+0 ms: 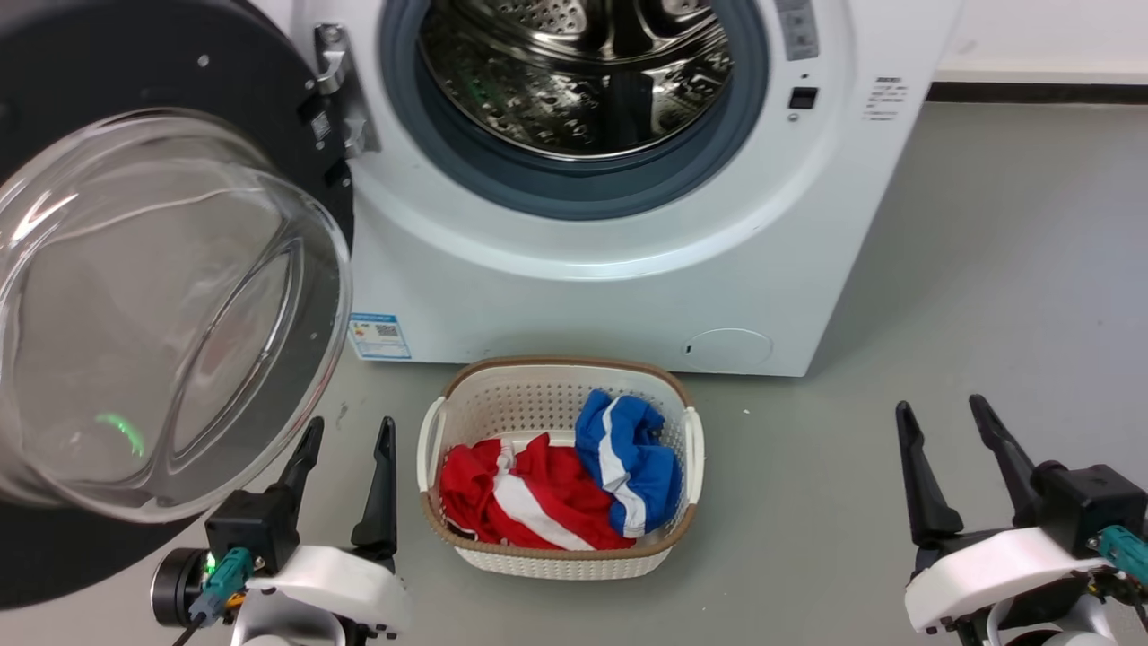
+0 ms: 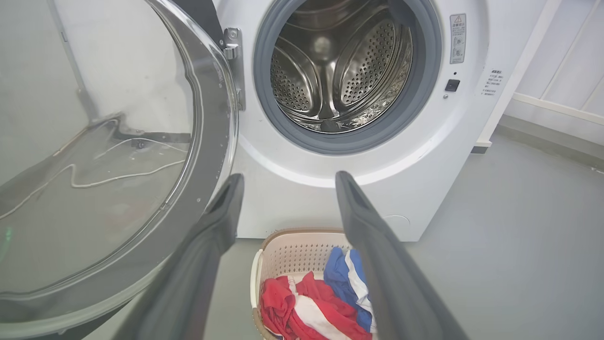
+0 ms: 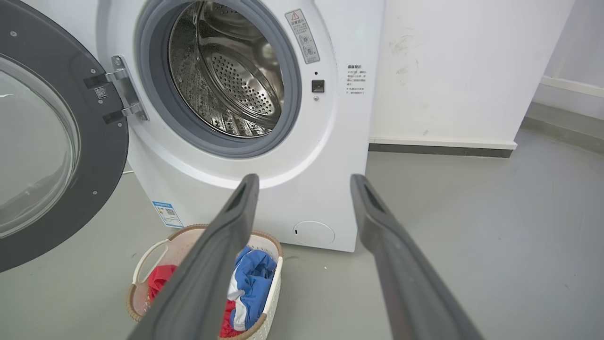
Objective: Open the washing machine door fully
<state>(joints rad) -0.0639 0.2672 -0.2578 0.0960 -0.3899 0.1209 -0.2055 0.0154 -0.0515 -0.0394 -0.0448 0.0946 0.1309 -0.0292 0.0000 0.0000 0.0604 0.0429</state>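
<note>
The washing machine (image 1: pixel 583 287) is a white front-loader with a grey gasket around its steel drum (image 1: pixel 574 72). Its door (image 1: pixel 152 296), a black disc with a bulging clear glass bowl, stands swung out to the left on a metal hinge (image 1: pixel 341 90). In the wrist views the washing machine door (image 2: pixel 104 165) (image 3: pixel 42 151) hangs at the left and the drum (image 2: pixel 339 71) (image 3: pixel 226 75) lies bare. My left gripper (image 1: pixel 350 432) (image 2: pixel 289 178) is open just below the door's glass, holding nothing. My right gripper (image 1: pixel 940 408) (image 3: pixel 304 179) is open at the lower right, apart from the machine.
A white laundry basket (image 1: pixel 556 556) with red-and-white and blue-and-white clothes sits on the grey floor before the machine, between my grippers. The basket (image 2: pixel 297 248) (image 3: pixel 151 252) shows low in both wrist views. Open floor (image 1: pixel 1004 296) stretches to the right, up to a white wall.
</note>
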